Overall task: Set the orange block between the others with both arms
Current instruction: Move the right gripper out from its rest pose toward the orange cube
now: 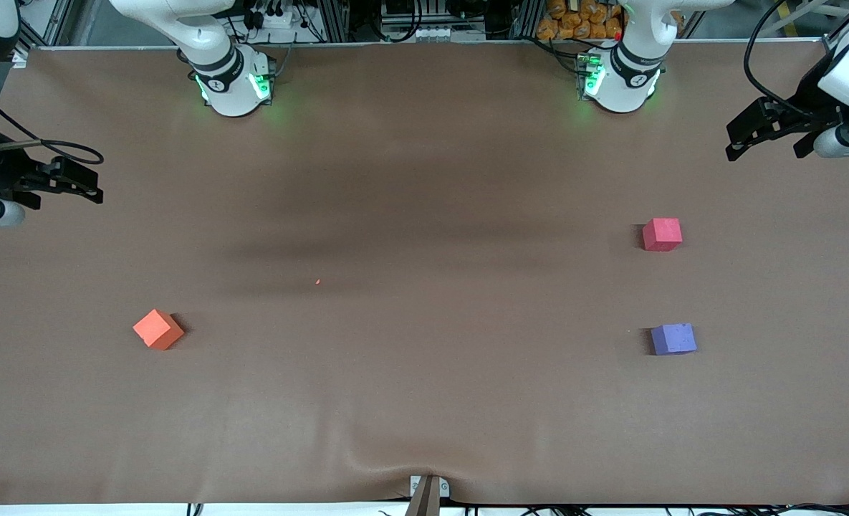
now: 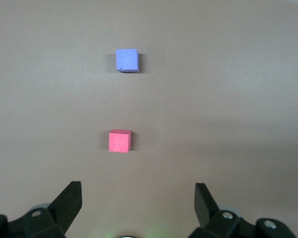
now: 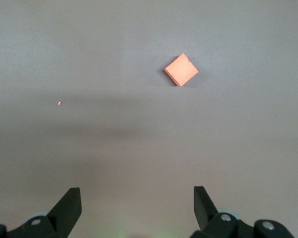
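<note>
The orange block (image 1: 157,329) is sitting on the brown counter (image 1: 424,401) toward the right arm's end, turned so a corner points at the front camera, with nothing touching it. The others are lying well apart from it toward the left arm's end: the pinkish-red cube (image 1: 661,234) is resting farther from the front camera, and the purple-blue cube (image 1: 673,339) is resting nearer to it, with a bare gap of counter between the two. A tiny orange speck (image 1: 317,282) is lying on the counter near the middle. The right gripper (image 1: 73,179) is hanging in the air over the right arm's end of the counter, its jaws spread wide and grasping nothing; in the right wrist view the orange block (image 3: 181,70) is showing well ahead of the parted jaws. The left gripper (image 1: 761,132) is hovering over the left arm's end of the counter, its jaws likewise released and empty, with the pinkish-red cube (image 2: 119,141) and the purple-blue cube (image 2: 127,60) both showing ahead of it in the left wrist view.
</note>
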{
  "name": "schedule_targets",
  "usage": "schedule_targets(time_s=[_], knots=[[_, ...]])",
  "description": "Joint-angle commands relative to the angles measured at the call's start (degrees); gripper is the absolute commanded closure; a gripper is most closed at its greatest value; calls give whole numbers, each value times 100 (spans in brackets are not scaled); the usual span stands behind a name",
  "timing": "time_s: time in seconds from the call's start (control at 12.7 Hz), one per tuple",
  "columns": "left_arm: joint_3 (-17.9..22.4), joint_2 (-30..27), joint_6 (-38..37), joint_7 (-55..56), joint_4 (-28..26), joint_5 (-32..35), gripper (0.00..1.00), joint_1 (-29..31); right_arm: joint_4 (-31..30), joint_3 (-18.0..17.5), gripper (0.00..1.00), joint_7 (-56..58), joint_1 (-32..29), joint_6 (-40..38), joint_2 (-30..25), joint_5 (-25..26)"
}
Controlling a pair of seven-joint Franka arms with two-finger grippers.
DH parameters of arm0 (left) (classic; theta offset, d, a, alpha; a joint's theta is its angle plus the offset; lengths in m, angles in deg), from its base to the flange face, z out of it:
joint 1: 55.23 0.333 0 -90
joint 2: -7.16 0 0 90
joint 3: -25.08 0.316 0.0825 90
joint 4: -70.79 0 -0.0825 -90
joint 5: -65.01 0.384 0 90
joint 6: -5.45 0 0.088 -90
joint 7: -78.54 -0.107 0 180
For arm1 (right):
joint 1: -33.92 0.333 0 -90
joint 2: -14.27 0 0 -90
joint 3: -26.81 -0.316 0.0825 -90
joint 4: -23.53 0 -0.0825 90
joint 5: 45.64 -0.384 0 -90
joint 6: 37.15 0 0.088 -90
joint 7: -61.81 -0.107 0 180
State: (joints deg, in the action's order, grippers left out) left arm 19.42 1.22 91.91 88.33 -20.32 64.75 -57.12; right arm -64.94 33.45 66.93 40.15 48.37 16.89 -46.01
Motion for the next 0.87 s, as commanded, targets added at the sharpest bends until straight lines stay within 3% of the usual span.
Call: schedule_targets(time_s=[0.0, 0.79], knots=[[-14, 67, -121, -144, 146, -44, 0, 49, -65, -31, 0, -73, -70, -61, -130, 98], [-58, 189, -104, -83, 102, -106, 0, 31, -12, -22, 0, -56, -105, -131, -156, 72]])
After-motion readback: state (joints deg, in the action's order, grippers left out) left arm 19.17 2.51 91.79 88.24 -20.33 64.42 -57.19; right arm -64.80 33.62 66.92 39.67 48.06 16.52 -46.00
